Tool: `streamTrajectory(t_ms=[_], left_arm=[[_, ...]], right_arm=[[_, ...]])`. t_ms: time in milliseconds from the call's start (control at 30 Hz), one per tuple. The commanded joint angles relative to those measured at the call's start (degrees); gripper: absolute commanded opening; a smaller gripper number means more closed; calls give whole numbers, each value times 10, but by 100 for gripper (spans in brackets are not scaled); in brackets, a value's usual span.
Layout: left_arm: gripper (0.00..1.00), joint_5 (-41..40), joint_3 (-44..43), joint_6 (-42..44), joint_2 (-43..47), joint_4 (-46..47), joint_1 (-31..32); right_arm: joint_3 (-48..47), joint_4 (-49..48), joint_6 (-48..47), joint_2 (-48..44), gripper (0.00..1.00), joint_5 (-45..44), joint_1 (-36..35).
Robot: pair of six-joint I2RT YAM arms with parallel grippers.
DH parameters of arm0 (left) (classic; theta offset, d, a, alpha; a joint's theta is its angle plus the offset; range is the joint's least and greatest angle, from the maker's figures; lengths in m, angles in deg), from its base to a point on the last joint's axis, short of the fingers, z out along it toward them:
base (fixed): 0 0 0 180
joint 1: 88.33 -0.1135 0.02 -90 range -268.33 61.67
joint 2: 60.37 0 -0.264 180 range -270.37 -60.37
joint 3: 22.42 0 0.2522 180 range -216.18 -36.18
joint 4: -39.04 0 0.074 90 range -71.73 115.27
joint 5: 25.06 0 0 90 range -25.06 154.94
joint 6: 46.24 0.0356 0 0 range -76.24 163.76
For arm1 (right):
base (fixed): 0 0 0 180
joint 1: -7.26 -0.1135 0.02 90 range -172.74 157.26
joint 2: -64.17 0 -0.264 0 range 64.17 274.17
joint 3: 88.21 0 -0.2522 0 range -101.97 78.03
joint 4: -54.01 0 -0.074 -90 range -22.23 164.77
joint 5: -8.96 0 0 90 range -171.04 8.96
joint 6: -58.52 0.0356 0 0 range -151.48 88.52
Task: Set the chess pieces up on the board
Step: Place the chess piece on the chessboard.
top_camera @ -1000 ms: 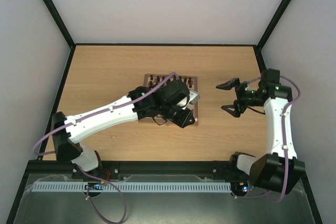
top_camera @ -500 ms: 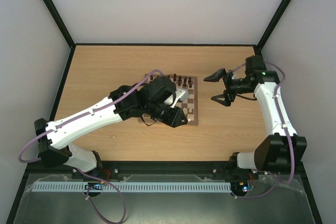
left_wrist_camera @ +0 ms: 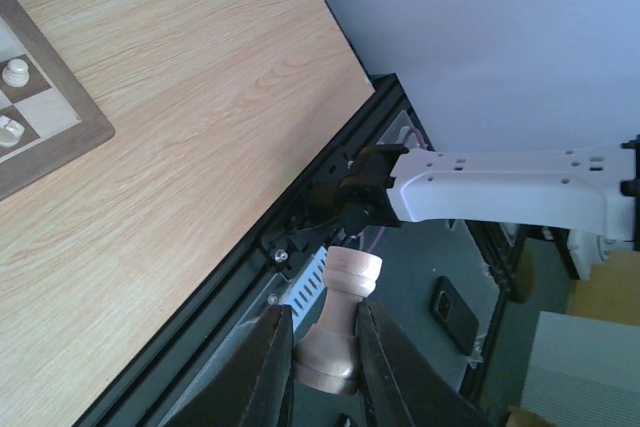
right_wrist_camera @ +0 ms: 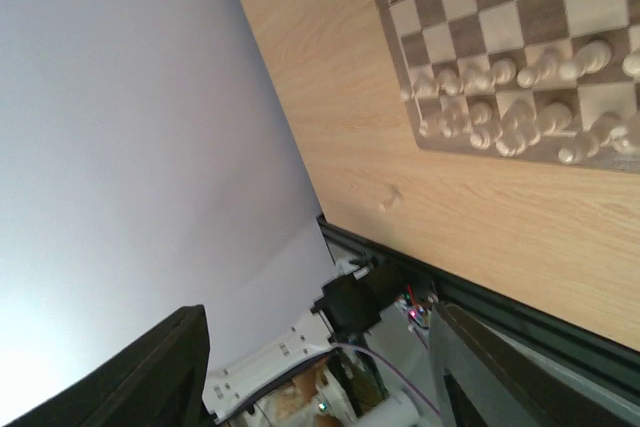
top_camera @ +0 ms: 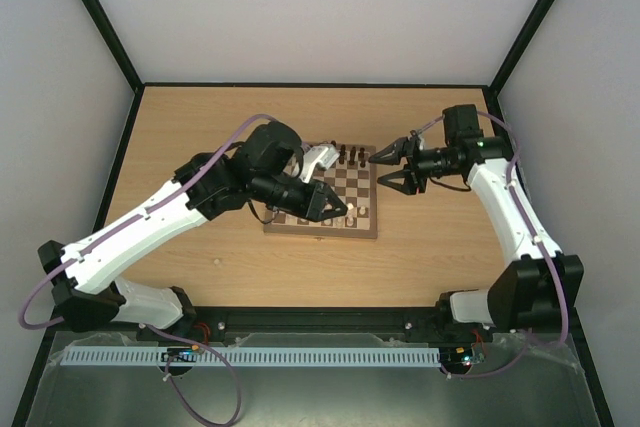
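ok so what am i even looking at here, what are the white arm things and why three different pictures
These are two robot arms bolted to the near edge of a wooden table, and they are setting up a chess game. The overhead picture comes from a fixed camera above and behind them. The other two come from a small camera on each arm's wrist, looking out past that arm's claw.

On the table lies a chessboard. It has dark pieces along its far edge and pale pieces along its near edge.

The left gripper is pinching one pale piece. The right gripper is open and empty, beside the board's far right corner.
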Motion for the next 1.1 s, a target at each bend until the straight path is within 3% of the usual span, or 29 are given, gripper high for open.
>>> streamTrajectory(t_ms=[0,133,300,400,467,767,1067], left_arm=[[15,50,12,-3,20,14,-8],[15,6,6,23,27,-26,-8],[15,-2,19,37,31,-31,-10],[15,-2,24,38,35,-24,-10],[15,-8,24,40,39,-22,-10],[15,-56,31,51,57,-19,-10],[15,-56,36,59,57,-4,-10]], right_arm=[[44,17,48,-71,60,75,-29],[66,-40,139,-109,59,119,-56],[-8,-44,170,-88,58,151,-100],[-34,-25,166,-73,39,158,-112],[-32,-17,165,-74,36,161,-114],[4,27,159,-95,36,185,-133],[-4,4,188,-83,36,187,-160]])
